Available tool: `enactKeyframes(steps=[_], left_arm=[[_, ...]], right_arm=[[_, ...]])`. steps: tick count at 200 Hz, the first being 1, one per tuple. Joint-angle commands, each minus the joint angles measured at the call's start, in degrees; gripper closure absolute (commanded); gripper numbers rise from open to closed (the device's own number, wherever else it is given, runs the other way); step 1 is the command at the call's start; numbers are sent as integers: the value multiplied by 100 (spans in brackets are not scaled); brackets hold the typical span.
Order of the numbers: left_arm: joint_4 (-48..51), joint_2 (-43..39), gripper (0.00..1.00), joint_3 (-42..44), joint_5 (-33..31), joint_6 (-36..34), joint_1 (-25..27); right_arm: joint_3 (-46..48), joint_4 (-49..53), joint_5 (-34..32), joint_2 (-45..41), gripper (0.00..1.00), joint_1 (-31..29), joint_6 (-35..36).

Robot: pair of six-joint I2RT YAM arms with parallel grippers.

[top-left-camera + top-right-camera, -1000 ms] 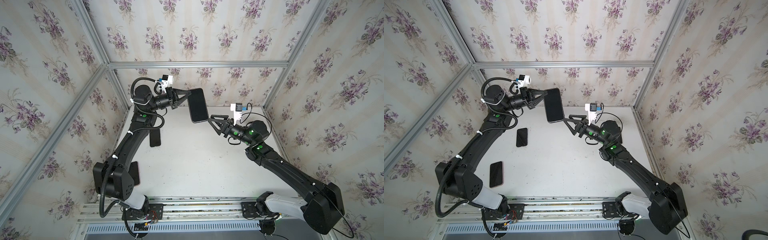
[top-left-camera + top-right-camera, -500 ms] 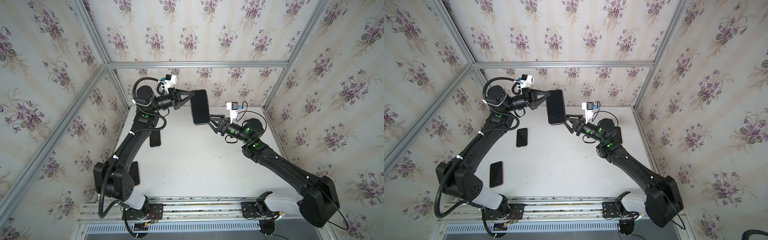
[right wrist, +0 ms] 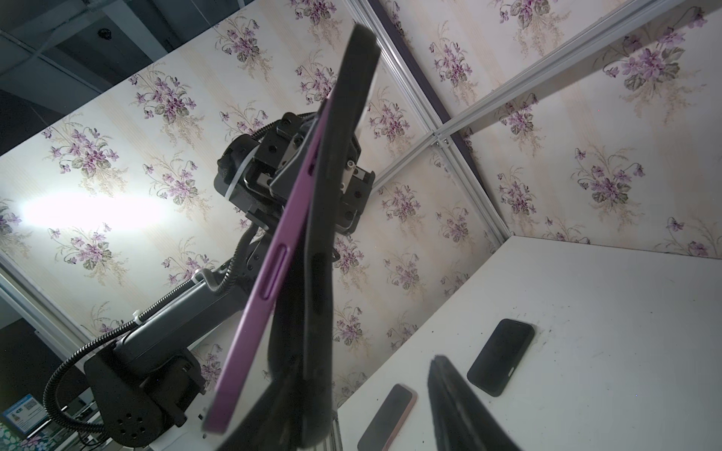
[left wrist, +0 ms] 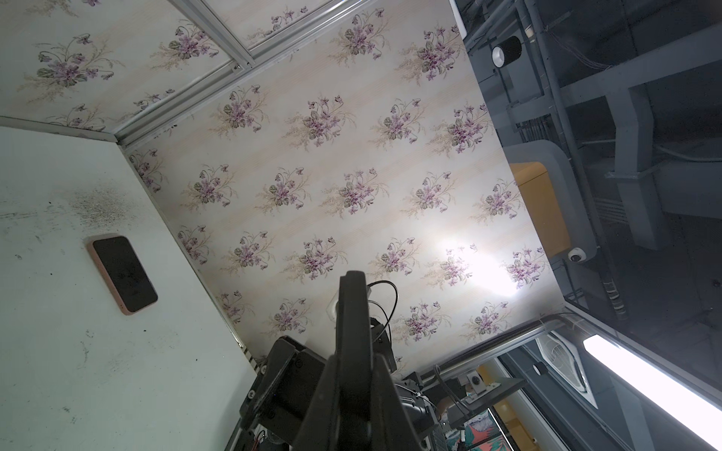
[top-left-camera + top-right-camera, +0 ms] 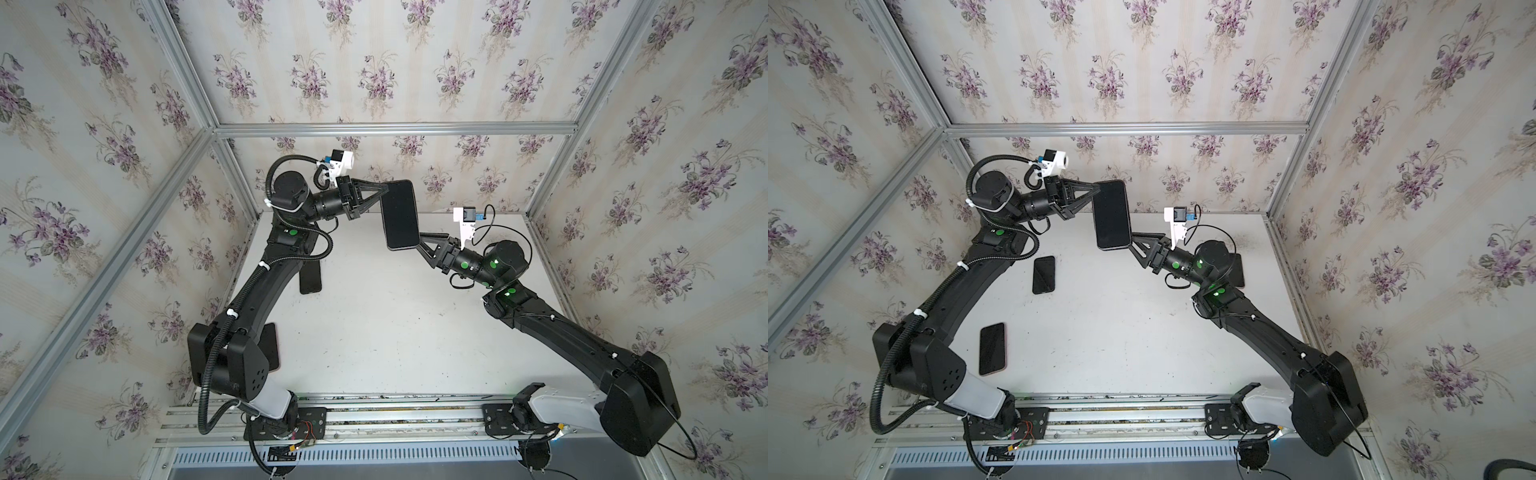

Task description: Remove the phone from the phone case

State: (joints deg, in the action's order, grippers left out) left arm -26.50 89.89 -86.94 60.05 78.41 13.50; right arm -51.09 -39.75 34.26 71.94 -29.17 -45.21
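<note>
The black left arm [image 5: 266, 291] is trailing a ribbed hose [image 5: 202, 411], and the black right arm [image 5: 569, 336] is glowing with green dots behind its jaws. White camera mounts [image 5: 340, 162] are sitting behind both jaws.

Top pair overhead, whole table [image 5: 395, 332]; wrist cameras high, facing sideways

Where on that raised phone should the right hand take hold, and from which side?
Probably the free near end of the raised phone, from the right: the left hand pinches its far left edge, and the open right hand sits beside that near corner.
</note>
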Motion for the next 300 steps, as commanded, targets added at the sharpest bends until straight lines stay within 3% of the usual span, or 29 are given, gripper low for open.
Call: enactKeyframes(steps=[1,72,106,138,168,221,253,300], left_arm=[[-389,-6,100,84,-72,-63,-5],[-759,81,100,906,-284,-397,8],[-720,106,98,1312,-365,-756,47],[-282,155,94,1771,-592,-1383,154],[-164,313,77,2186,-876,-1626,289],[260,761,33,2534,-1371,-1980,475],[687,916,20,2516,-1729,-2223,558],[1386,678,16,2229,-1786,-2932,640]], right_arm=[[50,-127,151,-56,55,-43,-190],[385,104,76,-224,93,-79,-533],[610,451,-195,-416,100,-80,-554],[755,1059,-452,-564,100,-77,-658],[954,1613,-633,-689,100,-80,-810],[1099,2675,-863,-761,100,-74,-913],[1221,2849,-935,-727,100,-77,-1124],[1391,3019,-1106,-719,100,-80,-1218]])
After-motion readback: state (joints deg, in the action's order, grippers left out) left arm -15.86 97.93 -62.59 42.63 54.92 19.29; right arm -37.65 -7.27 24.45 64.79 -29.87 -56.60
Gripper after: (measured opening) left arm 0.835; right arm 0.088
